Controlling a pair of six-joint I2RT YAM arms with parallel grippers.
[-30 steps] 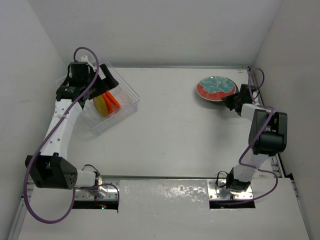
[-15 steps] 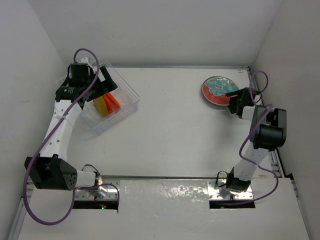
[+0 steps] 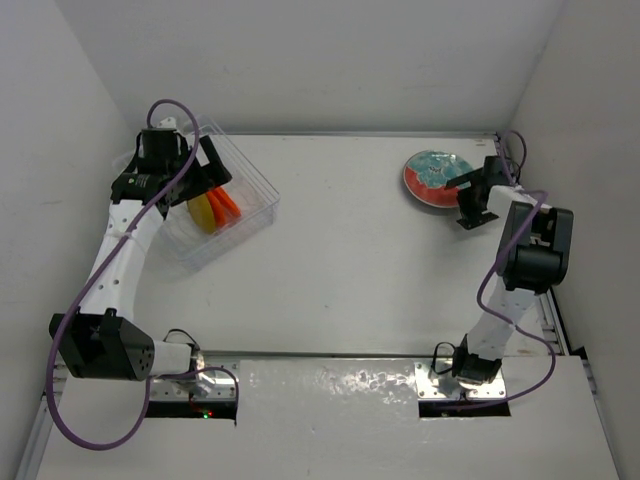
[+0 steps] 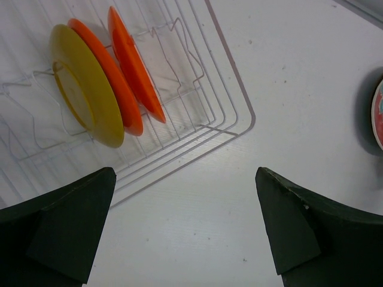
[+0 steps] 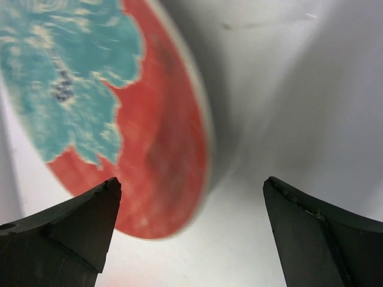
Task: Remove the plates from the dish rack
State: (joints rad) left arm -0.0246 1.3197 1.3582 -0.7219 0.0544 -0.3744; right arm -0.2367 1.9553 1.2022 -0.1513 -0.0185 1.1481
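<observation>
The clear dish rack (image 3: 258, 190) stands at the far left with three plates on edge in it: a yellow plate (image 3: 203, 213) and two orange plates (image 3: 226, 203). My left gripper (image 3: 212, 166) hovers open over the rack's right side. In the left wrist view the yellow plate (image 4: 84, 89) and the orange plates (image 4: 136, 69) lean in the rack's slots (image 4: 230, 113) above the open left gripper (image 4: 184, 173). A teal and red plate (image 3: 434, 177) lies on the table at the far right. My right gripper (image 3: 466, 205) is open just right of it, and the teal plate (image 5: 114, 101) shows beyond the open right gripper (image 5: 190, 185).
White walls close the table in at the back and on both sides. The right arm's cable loops near the back right corner (image 3: 510, 145). The teal plate's edge (image 4: 378, 113) also shows at the right border of the left wrist view.
My right gripper has gone from shut to open and let go of the teal plate, which shifted slightly right and now rests on the table. The left arm has barely moved.
</observation>
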